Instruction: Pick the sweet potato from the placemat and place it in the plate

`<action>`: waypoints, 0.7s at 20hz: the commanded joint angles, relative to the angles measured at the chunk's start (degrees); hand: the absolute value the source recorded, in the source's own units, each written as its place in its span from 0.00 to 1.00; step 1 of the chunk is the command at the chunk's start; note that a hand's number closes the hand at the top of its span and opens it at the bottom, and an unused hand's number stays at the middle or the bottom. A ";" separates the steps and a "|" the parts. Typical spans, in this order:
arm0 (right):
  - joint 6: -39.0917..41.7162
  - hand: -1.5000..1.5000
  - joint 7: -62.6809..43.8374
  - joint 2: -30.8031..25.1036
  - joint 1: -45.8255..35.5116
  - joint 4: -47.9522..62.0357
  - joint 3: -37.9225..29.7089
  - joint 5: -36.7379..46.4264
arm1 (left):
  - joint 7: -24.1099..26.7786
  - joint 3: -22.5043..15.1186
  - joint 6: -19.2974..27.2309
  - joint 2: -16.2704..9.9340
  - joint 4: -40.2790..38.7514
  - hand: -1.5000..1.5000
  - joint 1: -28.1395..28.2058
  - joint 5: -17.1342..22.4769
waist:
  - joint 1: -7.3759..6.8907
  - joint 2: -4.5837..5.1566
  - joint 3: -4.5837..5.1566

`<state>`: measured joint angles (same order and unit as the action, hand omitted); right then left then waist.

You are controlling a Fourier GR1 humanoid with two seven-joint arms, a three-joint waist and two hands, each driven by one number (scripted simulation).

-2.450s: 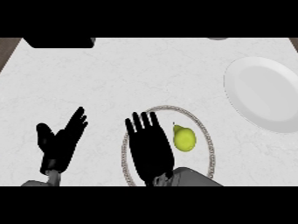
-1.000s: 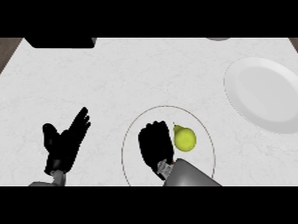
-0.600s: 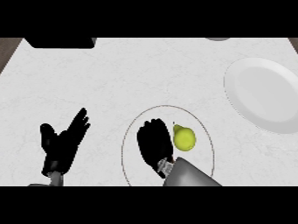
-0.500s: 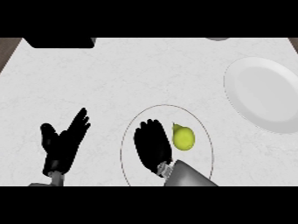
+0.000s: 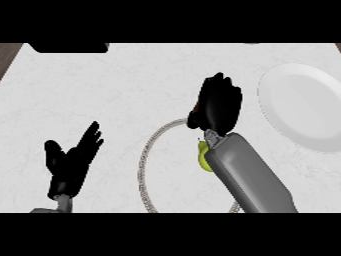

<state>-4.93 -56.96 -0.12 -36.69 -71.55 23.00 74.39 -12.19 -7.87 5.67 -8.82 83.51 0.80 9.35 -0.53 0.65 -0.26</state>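
Sweet potato [image 5: 196, 108]: I only see a thin reddish-brown sliver of it, poking out at the left edge of the right hand [image 5: 219, 102]. The rest is hidden under the hand. The right hand's fingers are curled down round it, so I read that as a closed grasp on the sweet potato.

The hand and its load sit over the white counter [image 5: 92, 95], just past the far rim of the placemat [image 5: 146, 165] and left of the plate [image 5: 306, 112]. They're not over the plate, since there's a strip of bare counter between the fingertips and the plate's rim. I can't tell from this angle whether the hand is lifted or touching the counter.

The right forearm [image 5: 250, 175] runs diagonally across the placemat and covers most of its right half. Only the left arc of the round rope-edged mat shows.

A yellow-green fruit [image 5: 202, 156] is on the placemat, half hidden by the wrist end of the forearm.

Left hand [image 5: 71, 161] is low left, open with fingers up and spread, holding nothing, and well apart from the mat.

There's a dark object [image 5: 68, 47] at the counter's far left edge.
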 commanded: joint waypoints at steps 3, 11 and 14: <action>-14.68 1.00 -17.65 0.11 -7.89 4.20 -10.31 8.81 | 0.05 -1.89 0.47 1.01 -0.34 0.50 -0.53 -1.57 | -2.33 0.54 0.20; -27.09 1.00 -23.13 0.09 -9.26 5.70 -20.66 20.07 | 0.32 -1.41 -1.58 0.07 -0.22 0.50 0.27 -0.32 | -2.38 0.31 0.18; -33.49 1.00 -21.79 0.09 -7.05 4.84 -24.10 21.17 | -0.29 -1.03 -0.52 0.47 -1.31 0.50 -1.12 -0.82 | -1.82 0.54 0.10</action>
<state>-24.88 -66.22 -0.55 -44.43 -66.82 2.43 93.05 -12.06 -8.78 5.23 -8.25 82.94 -0.36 8.74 -2.43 1.06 -0.16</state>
